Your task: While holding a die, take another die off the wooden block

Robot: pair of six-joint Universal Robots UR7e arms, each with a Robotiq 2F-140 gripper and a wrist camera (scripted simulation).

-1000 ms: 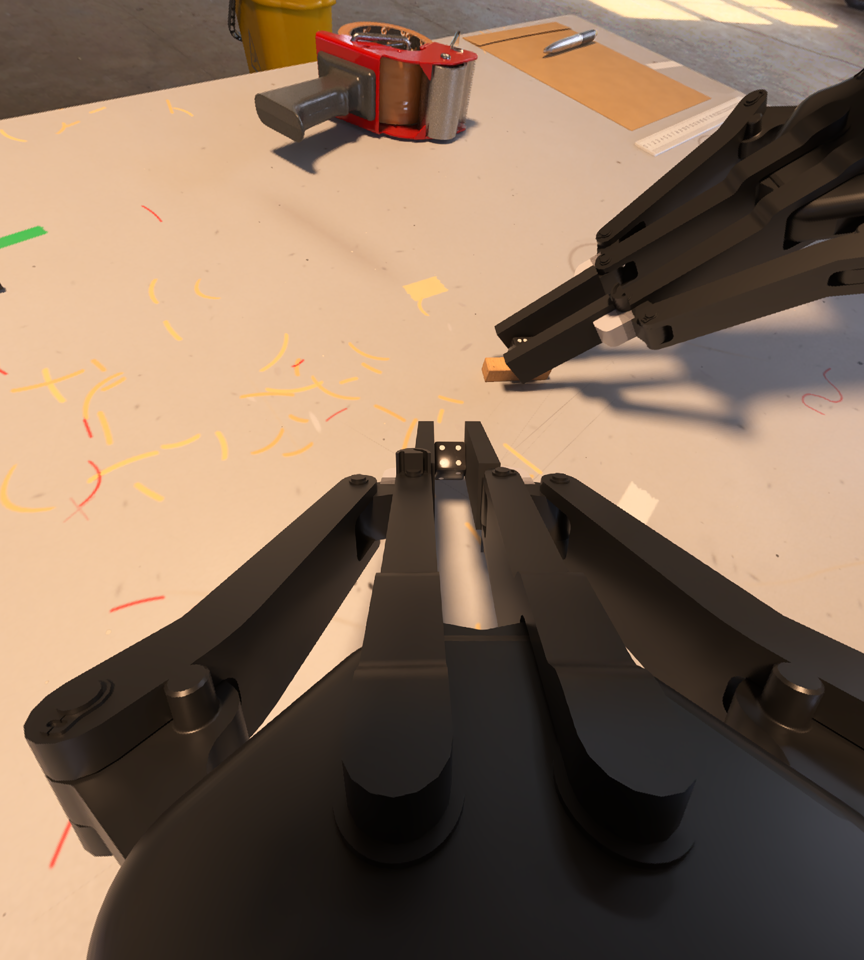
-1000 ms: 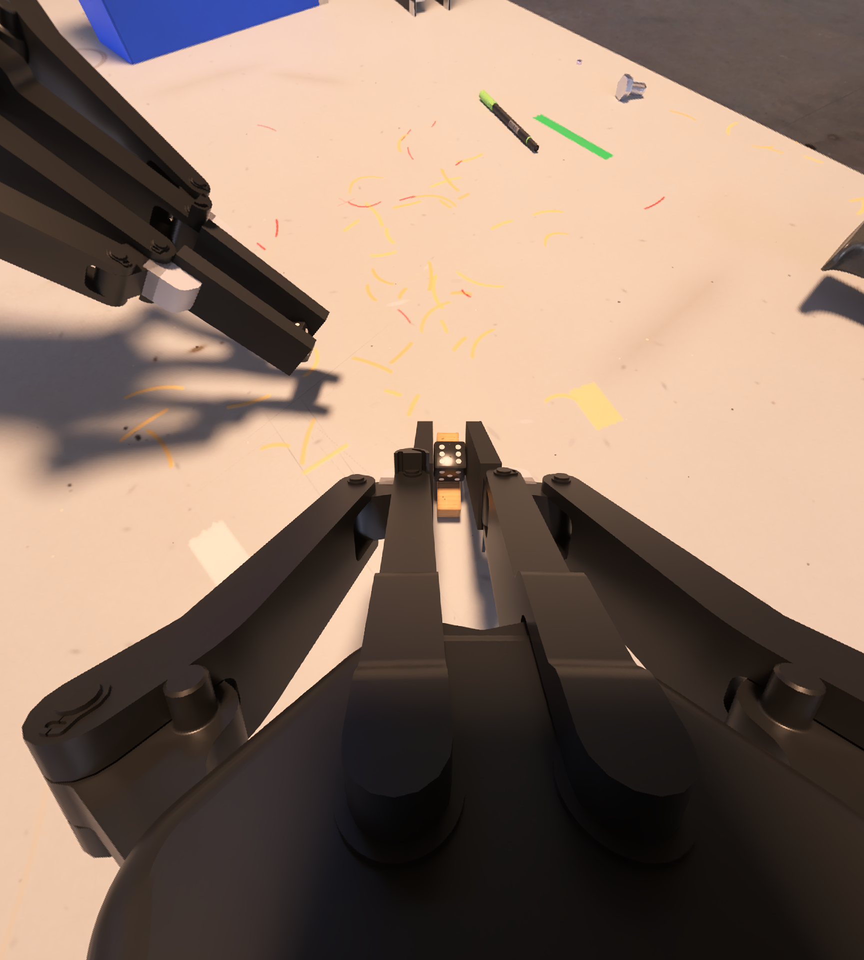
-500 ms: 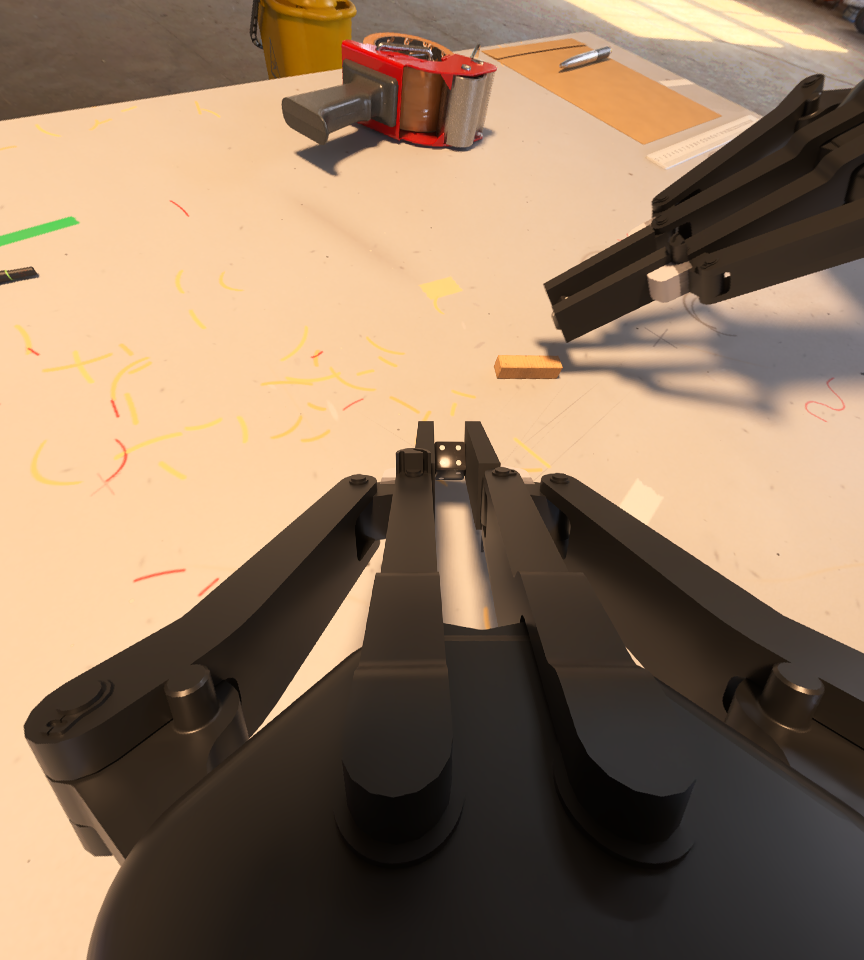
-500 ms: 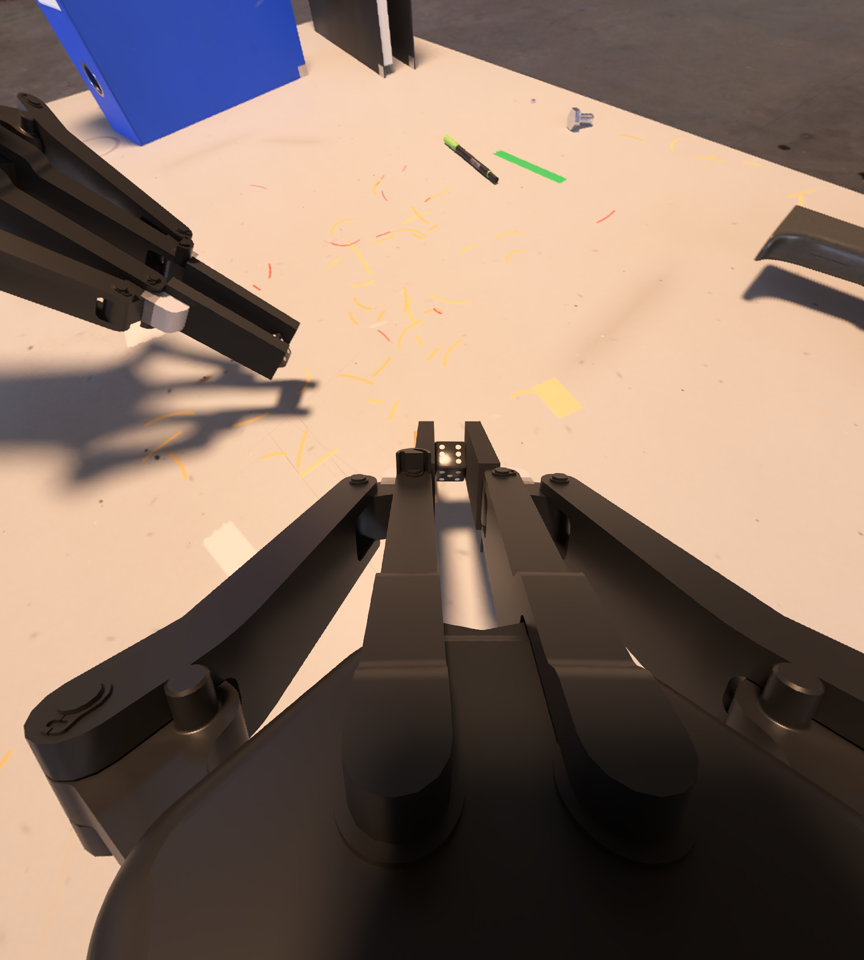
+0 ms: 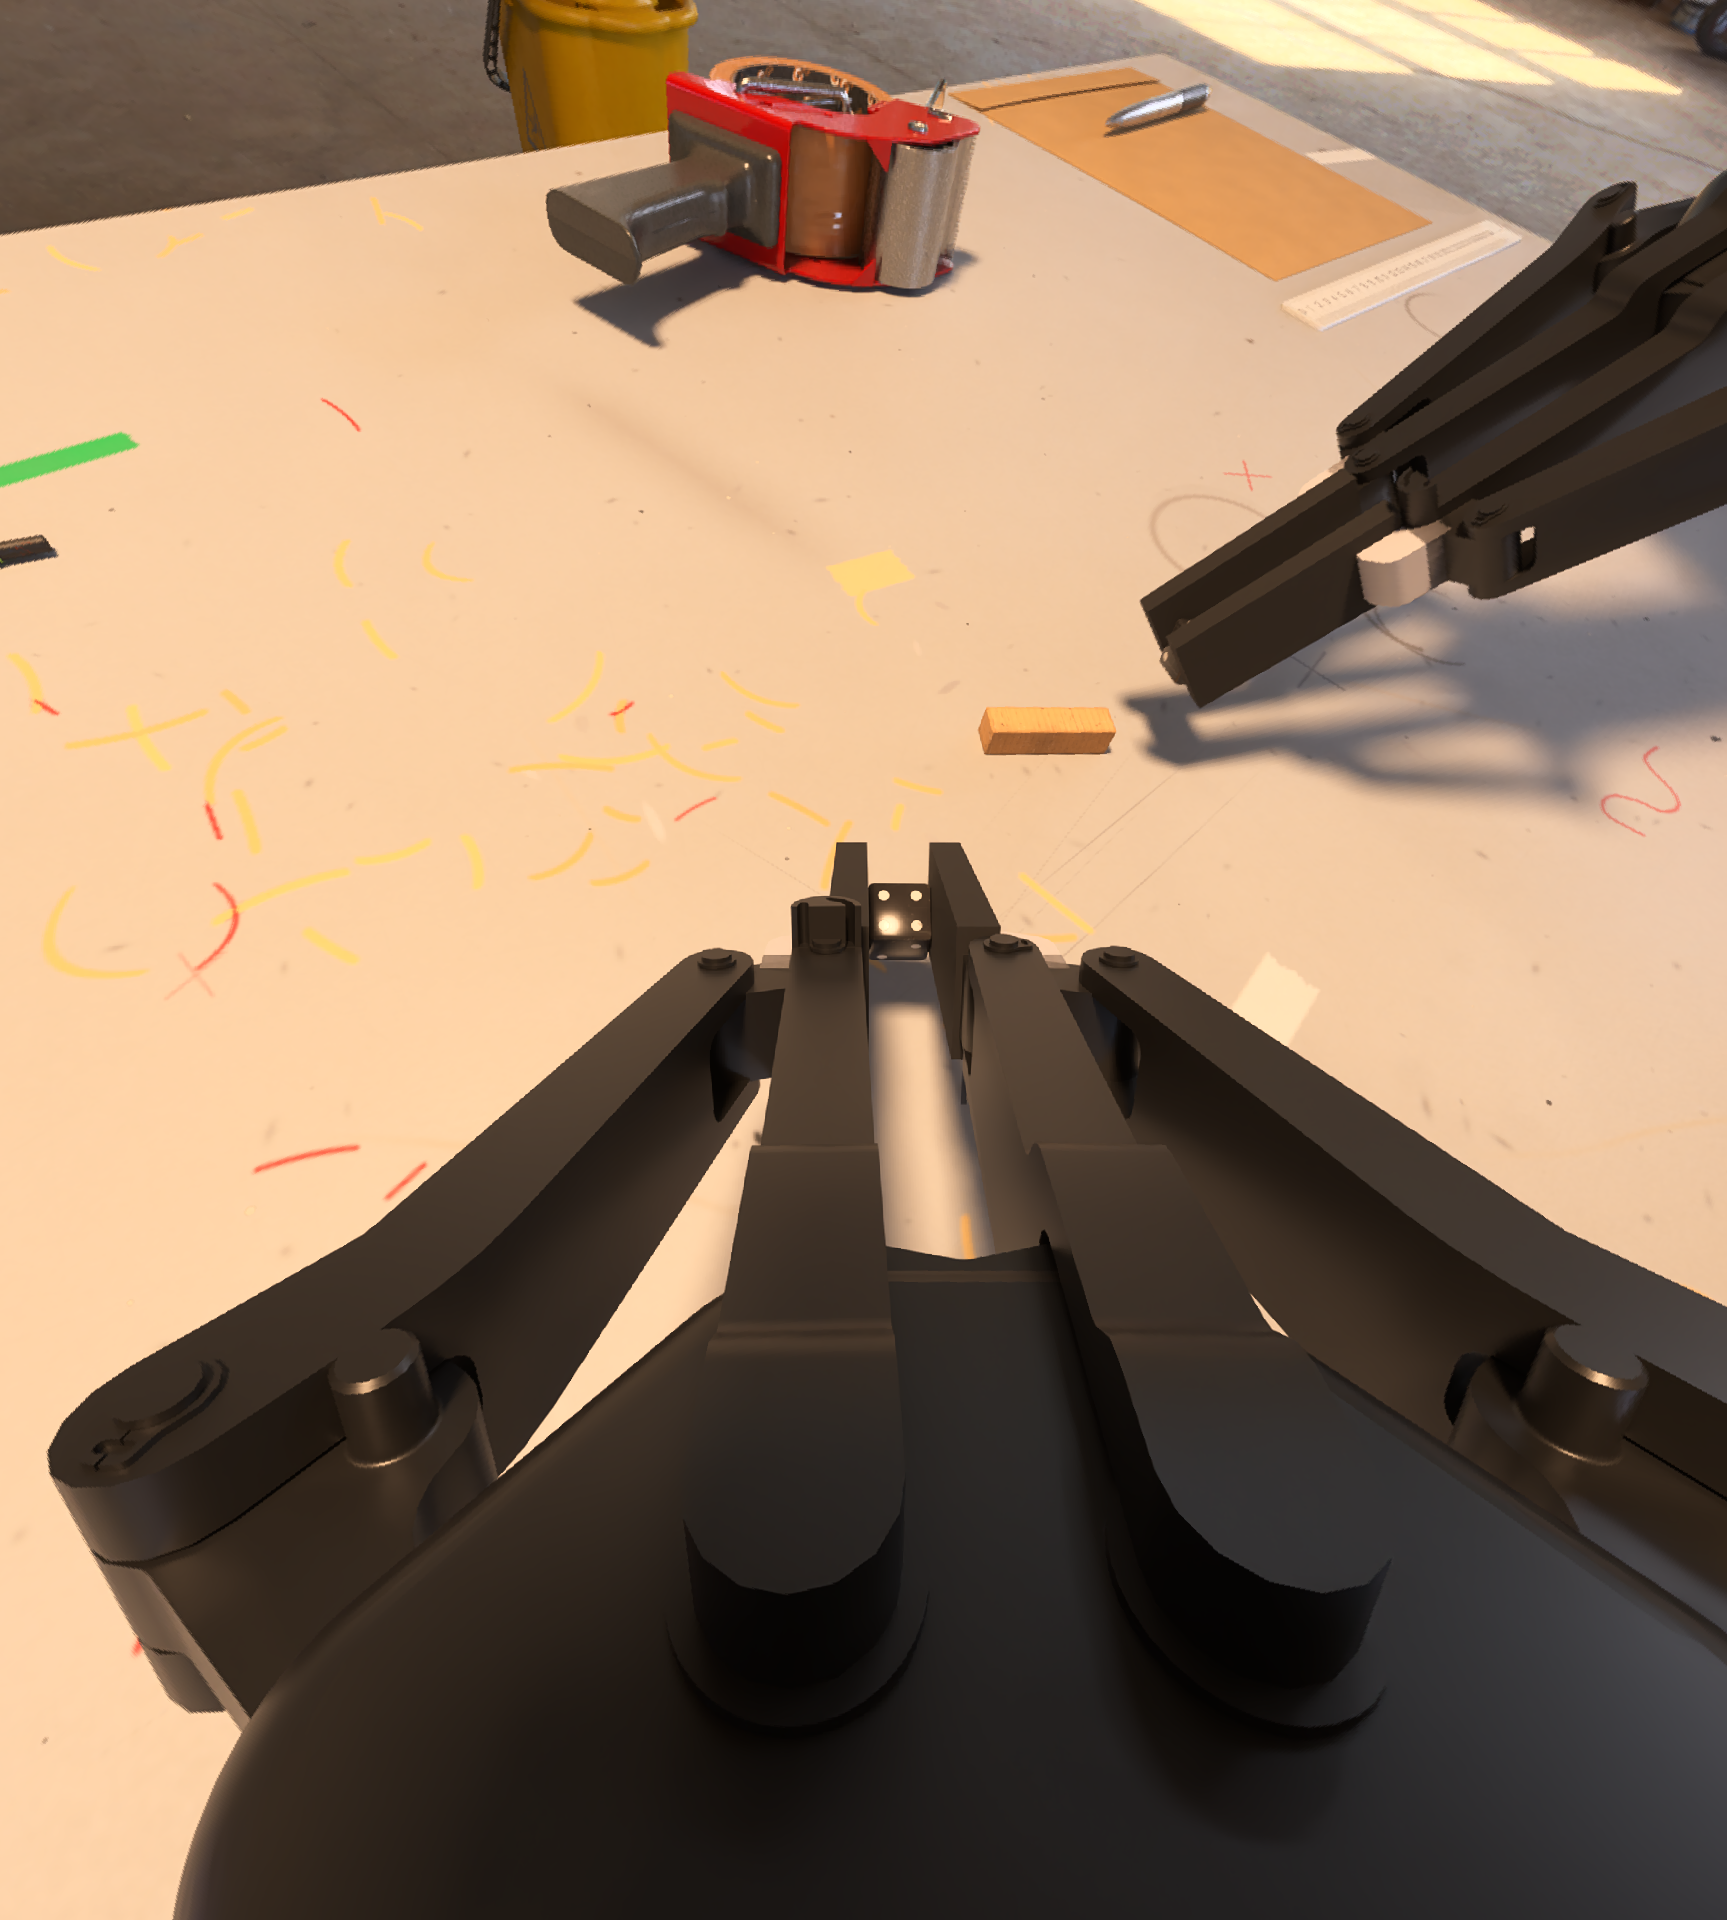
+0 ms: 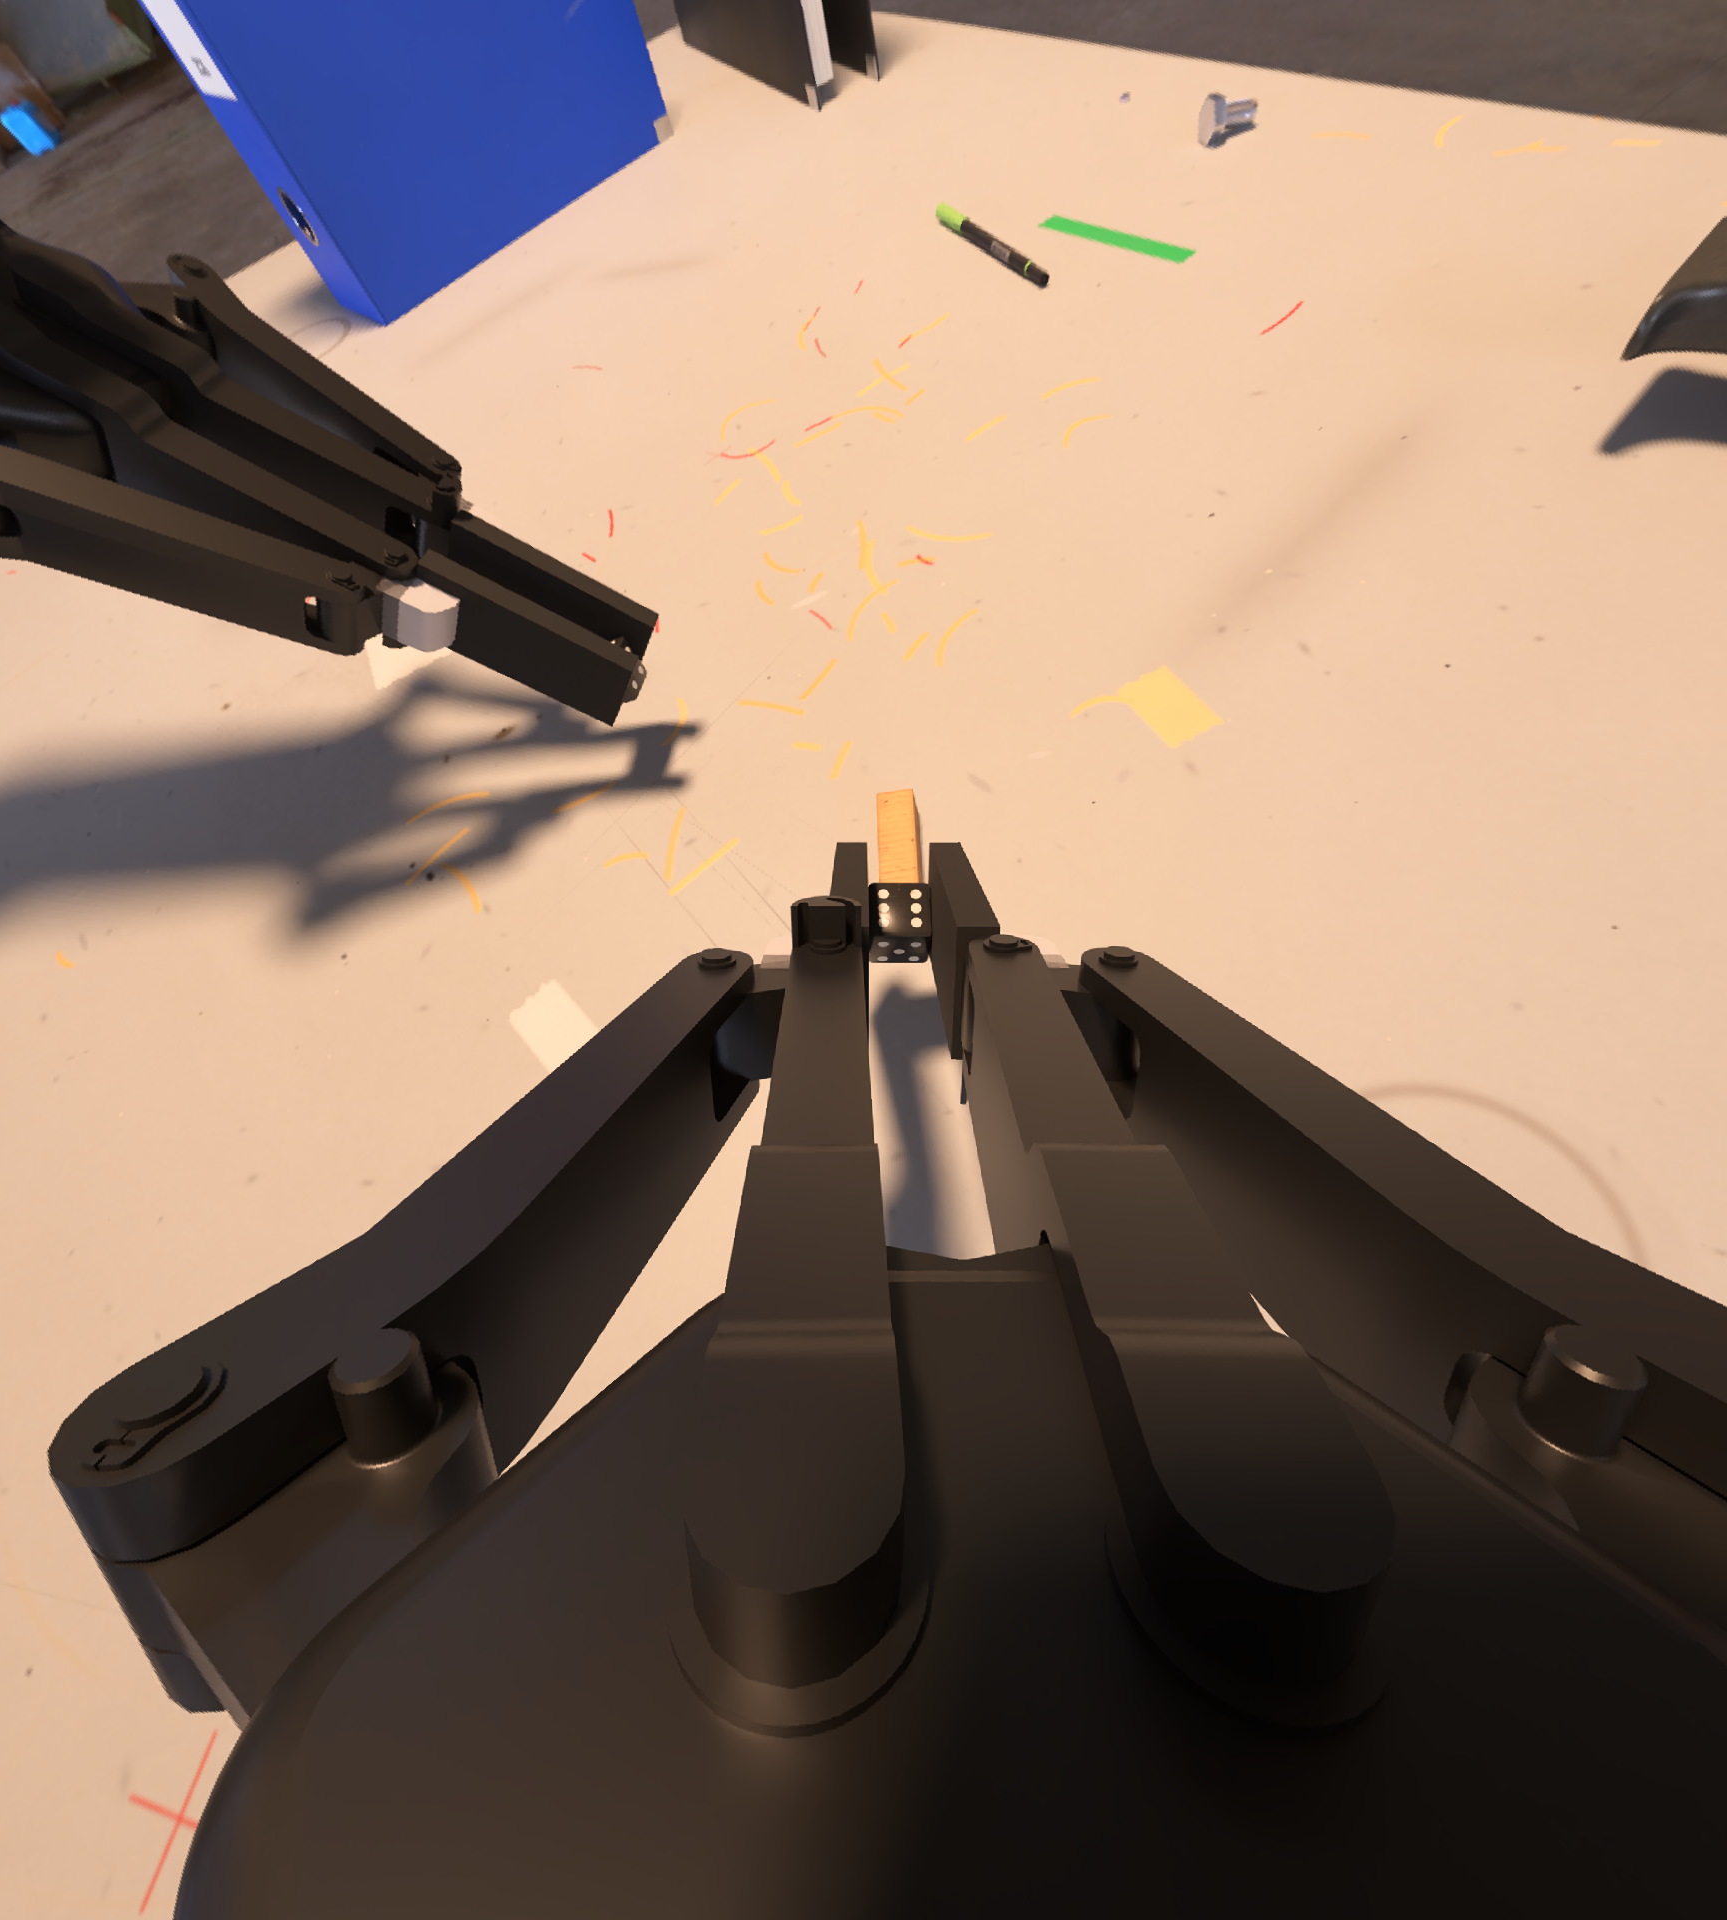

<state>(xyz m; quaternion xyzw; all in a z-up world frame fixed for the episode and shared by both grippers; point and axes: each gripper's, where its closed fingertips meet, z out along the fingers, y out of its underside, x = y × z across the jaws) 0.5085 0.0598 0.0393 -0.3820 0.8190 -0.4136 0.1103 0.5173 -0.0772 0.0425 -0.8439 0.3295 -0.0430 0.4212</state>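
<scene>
you have a black die [image 5: 898, 921] clamped between the fingers of your left gripper [image 5: 898, 883], pale pips facing the camera. your right gripper [image 6: 898, 883] has its fingers together on the second die [image 6: 898, 921], also black with white pips, held clear above the worktop [image 6: 1358, 831]. the wooden block [image 6: 895, 833] lies bare on the worktop just beyond the right fingertips, with nothing on top of it, so by my reading the lift off the block is done.

judge each die as light, rigid and hard, with smooth glossy faces that catch the light; that finish is likely slippery. each sits pinched on two opposite flat faces, near the tips of the pads, which is the right place to hold a cube this small. the corners look slightly rounded, so a grip that drifts off the face centres could let it twist or pop out. keep the squeeze steady rather than hard.

the block is a small rectangular bar of pale orange wood with faint grain, flat-sided and matte. it looks light enough to slide if nudged.

the worktop is a flat, beige, matte surface scribbled with yellow and red marks. at the far side in the left wrist view stands a red tape dispenser [image 5: 807, 177] with a grey handle, a brown board [image 5: 1202, 187] with a silver pen [image 5: 1155, 106]. in the right wrist view a blue binder [image 6: 443, 135] stands far left, with a green-capped marker [image 6: 992, 244] beyond.
</scene>
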